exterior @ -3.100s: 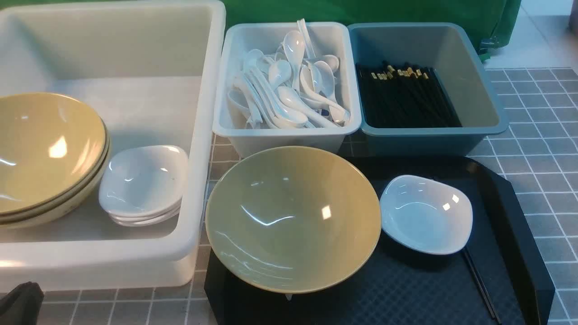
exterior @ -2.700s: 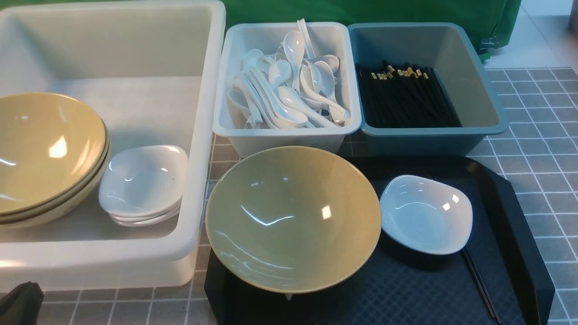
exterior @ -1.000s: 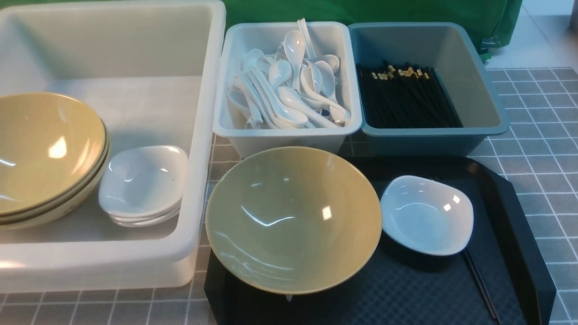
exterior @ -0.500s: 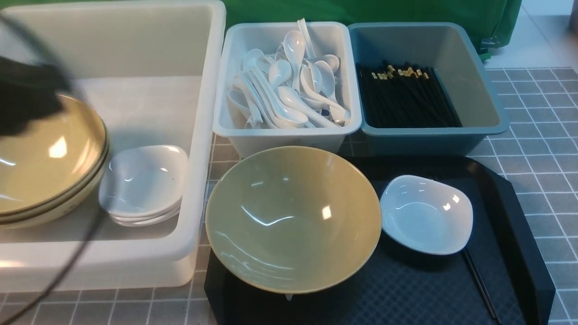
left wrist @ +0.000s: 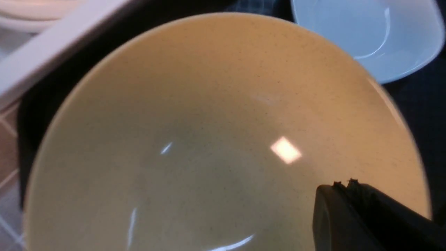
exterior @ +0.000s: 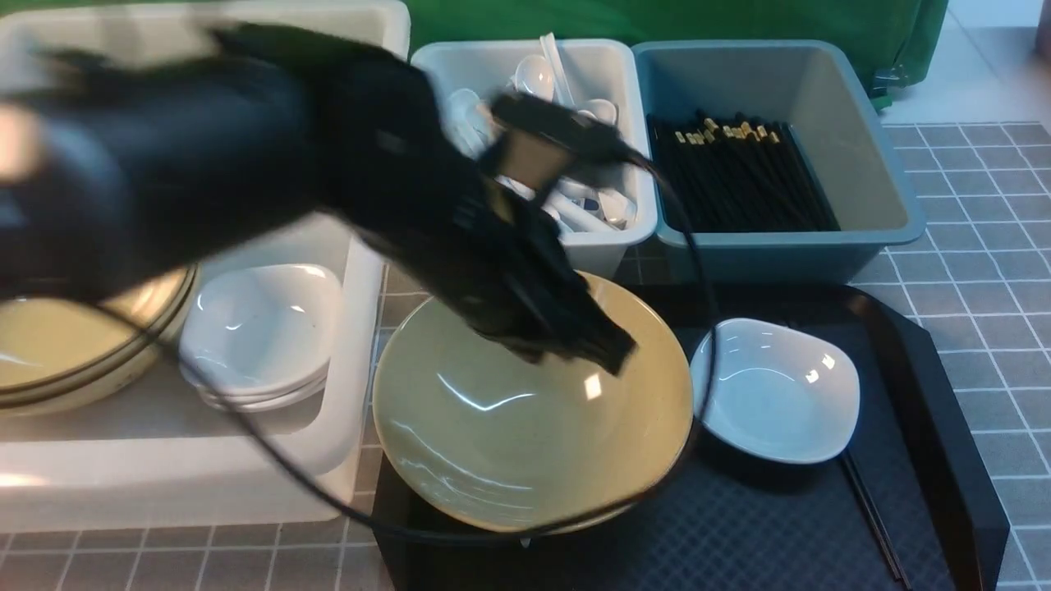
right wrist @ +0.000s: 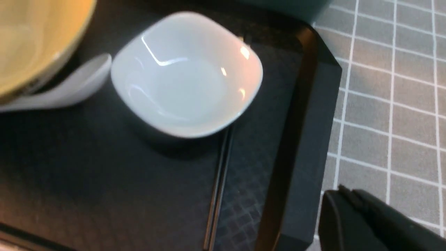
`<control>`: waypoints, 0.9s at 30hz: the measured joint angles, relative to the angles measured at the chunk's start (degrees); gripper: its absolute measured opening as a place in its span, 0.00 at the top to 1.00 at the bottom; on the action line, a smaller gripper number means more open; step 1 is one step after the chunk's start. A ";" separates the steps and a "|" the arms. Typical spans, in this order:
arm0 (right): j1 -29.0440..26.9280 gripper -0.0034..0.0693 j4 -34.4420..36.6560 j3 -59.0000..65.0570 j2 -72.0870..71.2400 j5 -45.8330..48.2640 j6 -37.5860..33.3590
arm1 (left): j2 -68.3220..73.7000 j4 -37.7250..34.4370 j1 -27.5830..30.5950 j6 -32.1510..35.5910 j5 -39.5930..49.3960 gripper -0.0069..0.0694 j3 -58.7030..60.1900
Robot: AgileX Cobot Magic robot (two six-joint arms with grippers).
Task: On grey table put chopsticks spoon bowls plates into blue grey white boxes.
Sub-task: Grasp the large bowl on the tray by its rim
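The left gripper (left wrist: 343, 183), jaws pressed together, hangs just above the tan bowl (exterior: 493, 443) on the black tray (exterior: 928, 394). The bowl is glossy and stiff, probably slippery and breakable. The thin rim beside the jaws looks the best hold.

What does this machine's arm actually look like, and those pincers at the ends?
The left arm is bulky and black, blurred here, with a tan rectangular patch near its wrist and a thin black cable looping off it. The left pincer and right pincer are black too; the left one's tips carry tiny teeth.
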 joint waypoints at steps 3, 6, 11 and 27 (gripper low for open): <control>0.00 0.90 0.26 0.00 0.00 0.00 -0.09 | 8.58 2.92 -1.36 -1.81 0.00 0.92 -3.06; 0.00 0.90 0.62 0.00 0.00 0.00 -0.09 | 13.79 2.19 -2.07 -1.50 0.30 0.92 -5.19; 0.00 0.90 0.88 0.00 0.00 -0.05 -0.09 | 16.48 -6.30 -4.71 3.61 0.46 0.92 -7.87; 0.06 0.90 1.43 0.00 0.00 -0.48 -0.13 | 13.95 -2.30 -0.45 9.68 12.05 0.60 -20.06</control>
